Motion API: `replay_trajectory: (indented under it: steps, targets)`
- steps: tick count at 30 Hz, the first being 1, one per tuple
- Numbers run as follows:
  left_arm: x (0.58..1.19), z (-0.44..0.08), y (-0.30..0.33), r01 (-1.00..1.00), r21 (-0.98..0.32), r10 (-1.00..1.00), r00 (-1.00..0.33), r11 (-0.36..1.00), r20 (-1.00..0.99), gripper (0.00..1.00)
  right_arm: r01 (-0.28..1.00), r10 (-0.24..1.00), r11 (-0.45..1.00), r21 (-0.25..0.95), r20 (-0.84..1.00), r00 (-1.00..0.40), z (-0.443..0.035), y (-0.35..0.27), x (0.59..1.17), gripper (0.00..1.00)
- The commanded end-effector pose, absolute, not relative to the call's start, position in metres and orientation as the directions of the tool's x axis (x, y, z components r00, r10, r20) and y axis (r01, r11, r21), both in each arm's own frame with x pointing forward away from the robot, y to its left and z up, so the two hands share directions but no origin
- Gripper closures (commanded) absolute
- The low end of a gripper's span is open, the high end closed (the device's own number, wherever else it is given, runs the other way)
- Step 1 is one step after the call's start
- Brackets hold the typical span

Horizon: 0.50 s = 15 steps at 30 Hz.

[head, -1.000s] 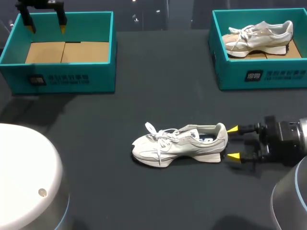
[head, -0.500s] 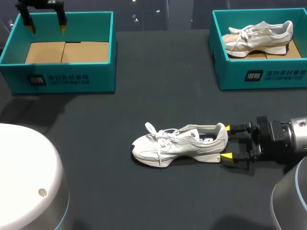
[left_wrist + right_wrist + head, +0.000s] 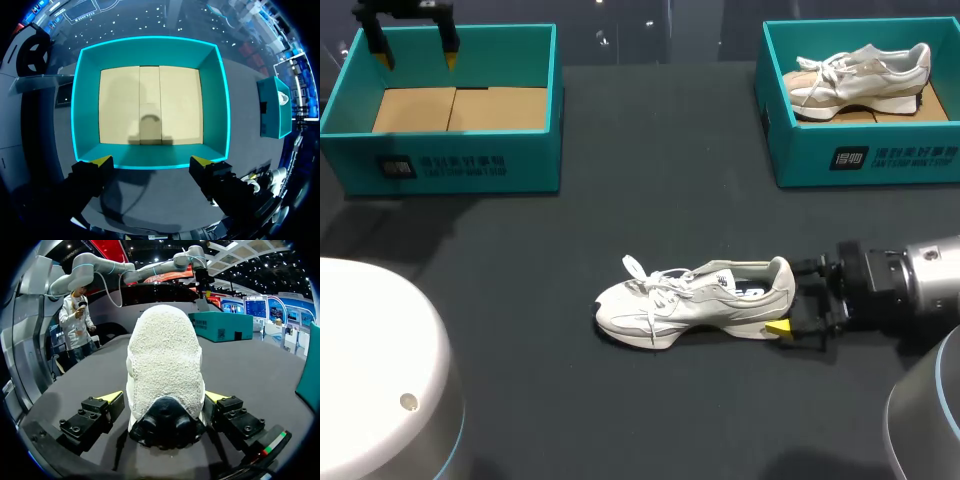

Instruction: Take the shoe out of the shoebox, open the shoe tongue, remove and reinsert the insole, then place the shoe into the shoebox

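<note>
An empty shoebox (image 3: 450, 150) sits at 11 o'clock, a filled shoebox (image 3: 800, 150) at 1. Right fingers (image 3: 778, 327) straddle the heel of the shoe (image 3: 695, 303), released; left fingers (image 3: 102, 161) hang spread.

Your right arm (image 3: 925, 275) is silver-grey; right gripper (image 3: 788, 297) black, screws in the finger blocks, yellow tips. Your left gripper (image 3: 152, 161): same black, yellow tips.
</note>
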<state>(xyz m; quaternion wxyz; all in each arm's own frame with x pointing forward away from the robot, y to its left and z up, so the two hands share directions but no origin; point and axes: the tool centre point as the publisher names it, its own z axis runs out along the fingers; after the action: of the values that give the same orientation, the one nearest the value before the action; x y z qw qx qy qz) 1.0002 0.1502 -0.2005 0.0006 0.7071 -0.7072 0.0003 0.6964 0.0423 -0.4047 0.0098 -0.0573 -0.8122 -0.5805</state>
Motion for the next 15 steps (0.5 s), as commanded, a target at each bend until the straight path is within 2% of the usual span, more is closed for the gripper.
replay_trajectory:
  steps: [1, 15]
  targets:
    - [1.0, -0.2, 0.15, -1.0, 0.0, -1.0, 0.0, 0.0, 0.0, 0.0, 0.105, 0.074, 0.316, 0.943, 0.086, -0.994, -0.411, 0.05, 0.698, 0.0]
    - [1.0, -0.2, 0.15, -1.0, 0.0, -1.0, 0.0, 0.0, 0.0, 0.0, 0.099, 0.063, 0.31, 0.946, 0.084, -0.994, -0.414, 0.063, 0.702, 0.0]
